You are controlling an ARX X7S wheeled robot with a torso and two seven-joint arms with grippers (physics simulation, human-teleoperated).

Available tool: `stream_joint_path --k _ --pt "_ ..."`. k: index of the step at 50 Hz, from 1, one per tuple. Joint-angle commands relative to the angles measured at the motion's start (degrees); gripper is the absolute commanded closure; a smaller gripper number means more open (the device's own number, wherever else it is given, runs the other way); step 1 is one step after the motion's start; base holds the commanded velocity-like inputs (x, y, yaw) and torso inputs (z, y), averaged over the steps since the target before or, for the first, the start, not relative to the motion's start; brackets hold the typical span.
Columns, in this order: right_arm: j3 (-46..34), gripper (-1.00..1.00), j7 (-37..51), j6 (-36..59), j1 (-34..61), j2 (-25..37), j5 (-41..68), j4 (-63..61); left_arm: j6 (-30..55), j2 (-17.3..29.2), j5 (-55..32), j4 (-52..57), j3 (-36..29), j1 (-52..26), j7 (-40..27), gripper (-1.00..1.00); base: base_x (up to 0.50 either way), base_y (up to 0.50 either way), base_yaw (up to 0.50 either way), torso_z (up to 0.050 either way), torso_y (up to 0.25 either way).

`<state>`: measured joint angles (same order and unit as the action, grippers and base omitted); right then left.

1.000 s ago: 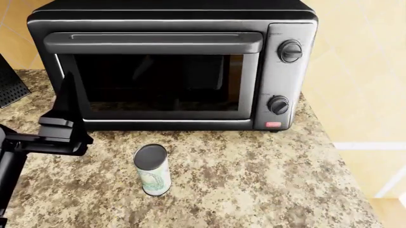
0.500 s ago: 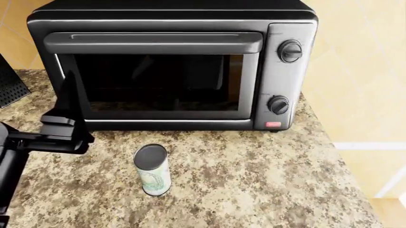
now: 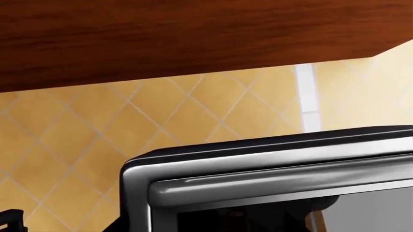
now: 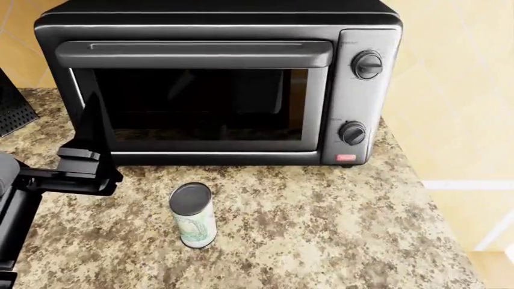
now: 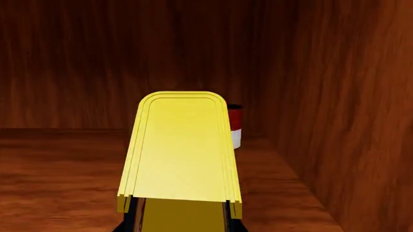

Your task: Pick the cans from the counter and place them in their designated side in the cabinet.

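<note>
A slim can [image 4: 192,215] with a grey top and pale green-white label stands upright on the speckled granite counter [image 4: 321,229], in front of the toaster oven. My left gripper [image 4: 90,129] hovers to the can's left, apart from it, fingers pointing at the oven; its jaws are not visible. In the right wrist view, my right gripper [image 5: 179,223] is shut on the yellow-lidded rounded-rectangular tin [image 5: 181,150] and holds it inside the wooden cabinet [image 5: 58,159], above the shelf near the right wall. The right gripper is out of the head view.
A black toaster oven [image 4: 216,84] fills the back of the counter and also shows in the left wrist view [image 3: 271,169]. A red-and-white can [image 5: 235,125] stands at the cabinet's back right corner. A dark object [image 4: 12,108] sits at the far left. The counter's edge runs down the right.
My left gripper has shifted slightly to the right, toward the slim can. The can and oven have not moved.
</note>
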<state>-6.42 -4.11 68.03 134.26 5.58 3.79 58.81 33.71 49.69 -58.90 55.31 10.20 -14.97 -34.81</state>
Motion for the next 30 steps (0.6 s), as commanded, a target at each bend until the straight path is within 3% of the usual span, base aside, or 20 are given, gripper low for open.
stream_joint_path --k 1,18,30 --pt "3.1 -1.00 -5.8 0.9 0.7 -1.8 -8.4 3.0 -0.4 0.2 0.0 -0.1 0.0 0.3 -0.1 -1.00 0.00 0.00 0.00 0.000 0.000" --pt "2.5 -1.00 -9.5 2.0 0.7 -1.8 -11.7 -0.1 -0.4 0.8 -0.9 -0.1 -0.1 -0.5 -0.8 -1.00 0.00 0.00 0.00 0.000 0.000" --pt "3.2 -1.00 -16.2 3.1 0.7 -3.8 -17.7 -11.0 -0.3 1.1 -1.4 -0.1 -0.7 -1.4 -1.4 -1.00 0.00 0.00 0.00 0.000 0.000"
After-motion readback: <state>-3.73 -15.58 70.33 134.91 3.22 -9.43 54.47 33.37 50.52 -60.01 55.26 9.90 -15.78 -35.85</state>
